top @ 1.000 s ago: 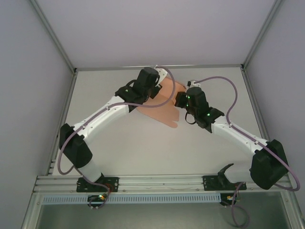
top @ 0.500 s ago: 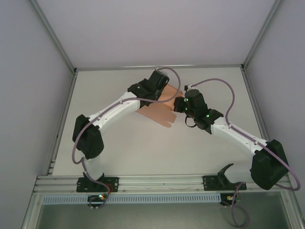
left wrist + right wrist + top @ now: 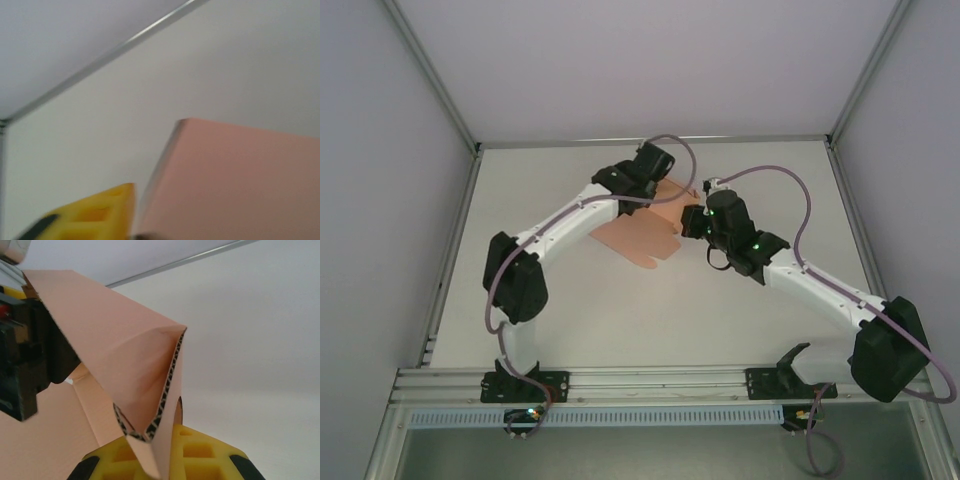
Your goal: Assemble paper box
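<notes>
R pincer (image 3: 157, 460) clamped on paper box (image 3: 638, 238) flap, holding fold up near bench (image 3: 570, 300) far edge. L pincer (image 3: 660, 190) prob. steadying sheet, grip can't tell.

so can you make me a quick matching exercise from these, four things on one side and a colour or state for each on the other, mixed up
Things:
1. paper box
2. right gripper
3. right-arm cable
4. table

Colour or state:
a. purple
b. shut on a folded flap
c. pale grey
d. salmon pink

Pairs: 1-d, 2-b, 3-a, 4-c
</notes>
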